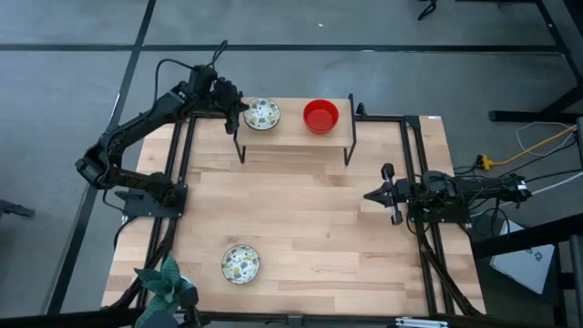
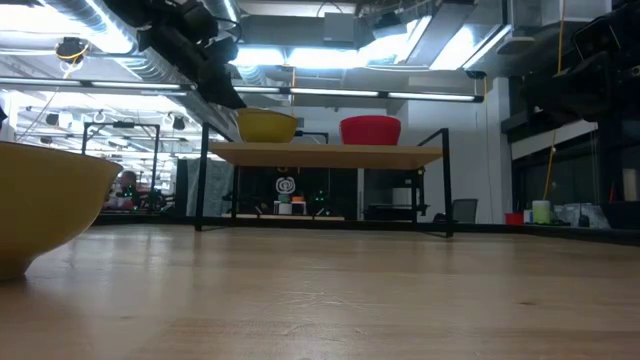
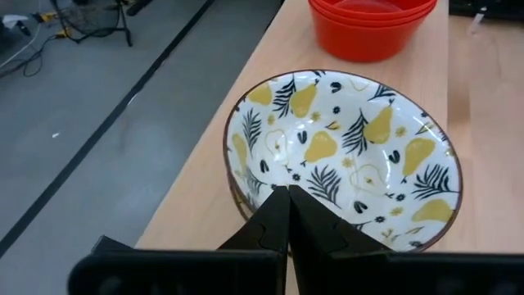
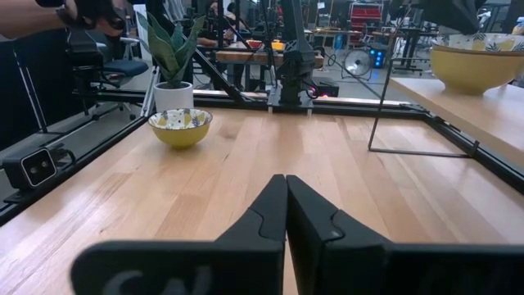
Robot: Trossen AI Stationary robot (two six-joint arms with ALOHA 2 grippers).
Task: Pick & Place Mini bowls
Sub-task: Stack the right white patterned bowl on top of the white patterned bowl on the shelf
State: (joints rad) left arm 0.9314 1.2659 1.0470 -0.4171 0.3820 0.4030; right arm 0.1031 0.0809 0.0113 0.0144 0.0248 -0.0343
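Left gripper (image 1: pixel 239 107), fingers pressed together, we see at the rim of a pear-patterned white bowl (image 1: pixel 262 114) on the raised wooden shelf (image 1: pixel 293 135), beside stacked glossy red bowls (image 1: pixel 321 116). Right gripper (image 1: pixel 372 195), also closed and empty, hovers mid-table. Another patterned bowl (image 1: pixel 240 263) sits near the teal plant (image 1: pixel 169 283).

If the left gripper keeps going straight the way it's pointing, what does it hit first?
The left gripper, shut, sits at the near rim of the pear-patterned bowl on the raised shelf. Straight on it would likely push that bowl first; the red bowls lie beyond.
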